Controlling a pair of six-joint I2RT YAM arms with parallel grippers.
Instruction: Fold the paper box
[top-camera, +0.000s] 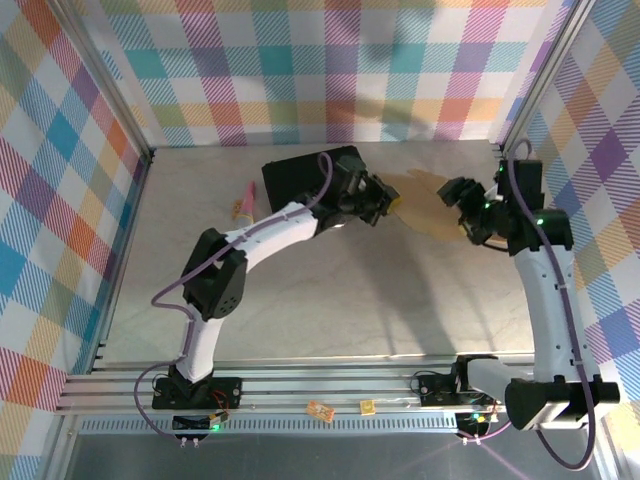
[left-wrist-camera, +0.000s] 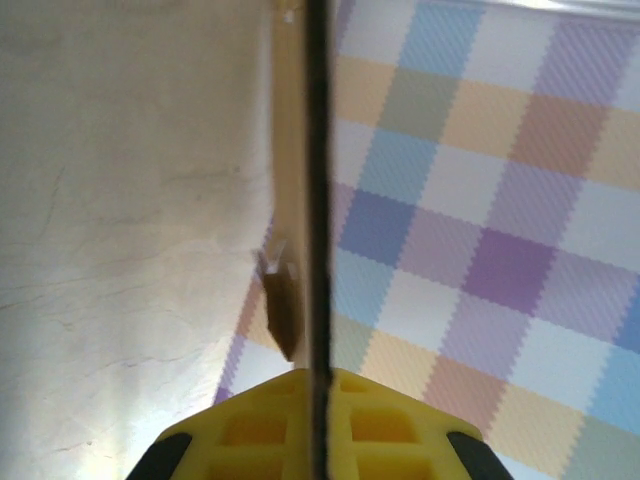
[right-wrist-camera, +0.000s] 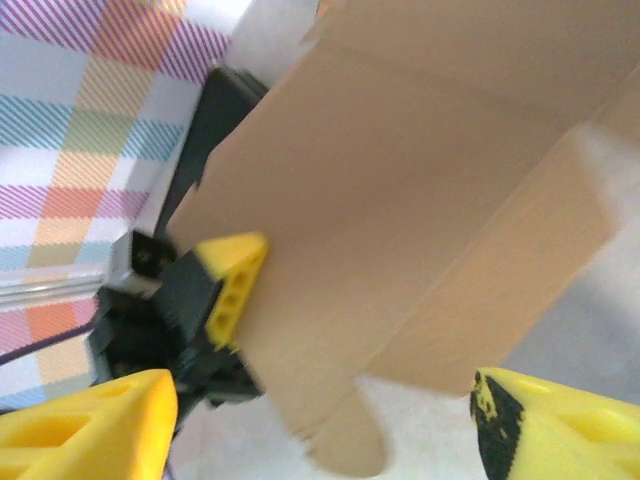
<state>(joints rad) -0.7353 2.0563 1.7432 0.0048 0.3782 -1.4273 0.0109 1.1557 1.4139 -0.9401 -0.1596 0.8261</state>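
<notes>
left gripper (top-camera: 385, 205) pinching paper box (top-camera: 432, 205) edge, upper centre | right gripper (top-camera: 464, 196) jaws apart, holding nothing | next: steady it, press along crease

My left arm (top-camera: 265, 238) is stretched forward and to the right, elbow low. The left end effector (top-camera: 385, 205) is clamped tight on an edge of the paper box (top-camera: 425, 212). My right arm (top-camera: 548, 290) stands nearly straight ahead with the wrist bent leftward. The right end effector (top-camera: 462, 195) has its fingers (right-wrist-camera: 100, 420) spread wide, facing the left one.
</notes>
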